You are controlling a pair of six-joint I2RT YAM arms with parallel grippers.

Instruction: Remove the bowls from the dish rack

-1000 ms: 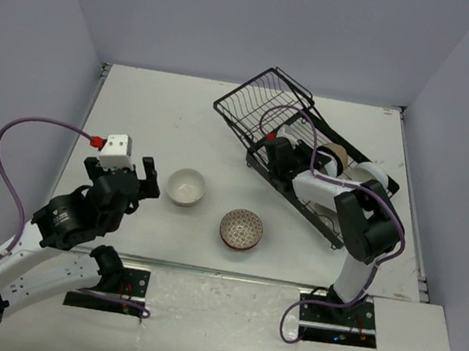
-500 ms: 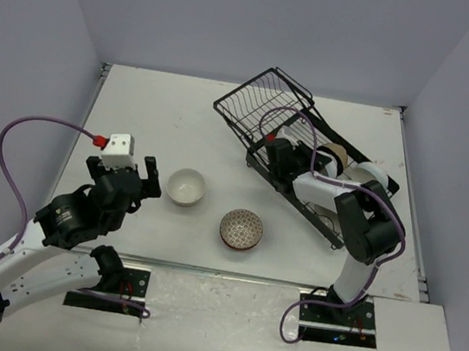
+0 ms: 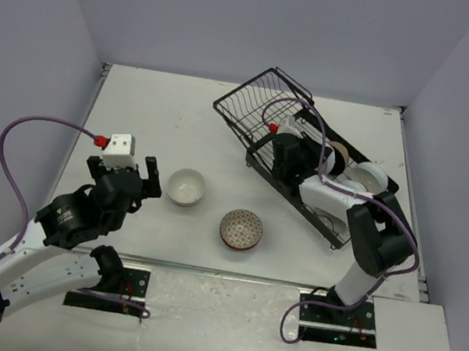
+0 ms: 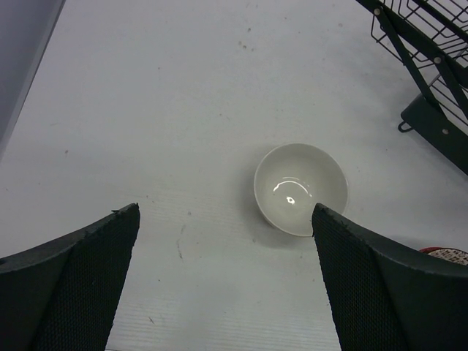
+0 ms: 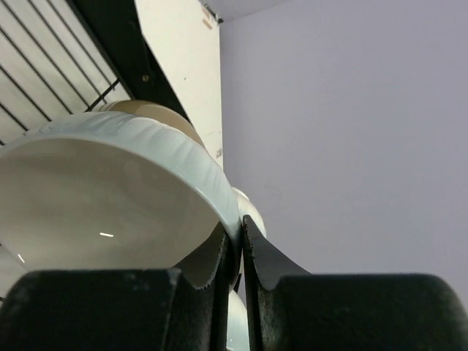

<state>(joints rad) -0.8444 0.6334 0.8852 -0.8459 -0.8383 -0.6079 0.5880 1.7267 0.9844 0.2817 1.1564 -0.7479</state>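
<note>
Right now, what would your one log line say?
left gripper: open, near plain white bowl | right gripper: shut on ribbed white bowl, in dish rack | patterned bowl: on table

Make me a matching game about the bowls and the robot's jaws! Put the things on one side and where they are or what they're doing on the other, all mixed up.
Things:
1. plain white bowl
2. patterned bowl
3. ribbed white bowl
4. left jaws

Matches:
A. wide open, holding nothing
B. on the table, with no jaws near it
C. pinched at the rim by the right jaws
D. on the table, right in front of the left jaws

Pairs: 1-D, 2-B, 3-C, 4-A.
</note>
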